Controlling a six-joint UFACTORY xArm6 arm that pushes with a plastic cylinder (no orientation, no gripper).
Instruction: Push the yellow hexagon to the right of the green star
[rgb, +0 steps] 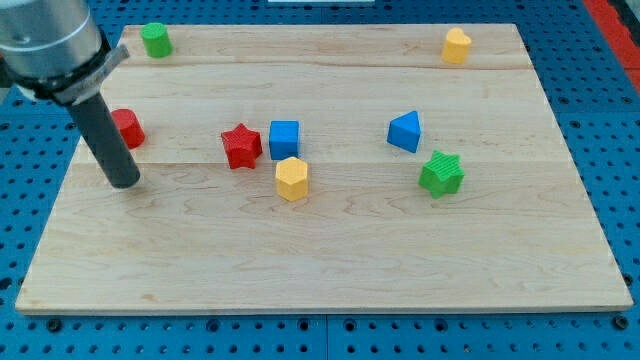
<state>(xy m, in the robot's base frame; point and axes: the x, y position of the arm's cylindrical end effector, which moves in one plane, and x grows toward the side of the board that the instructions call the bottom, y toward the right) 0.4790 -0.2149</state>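
Note:
The yellow hexagon (292, 178) lies near the board's middle, just below the blue cube (284, 139). The green star (441, 173) lies to its right, well apart from it. My tip (123, 182) rests on the board at the view's left, far left of the yellow hexagon and just below the red block (127, 128), which the rod partly hides.
A red star (241, 146) sits left of the blue cube. A blue triangular block (405, 131) lies above the green star. A green block (155, 39) is at the top left, a yellow block (456, 45) at the top right. The wooden board (330, 260) sits on a blue perforated surface.

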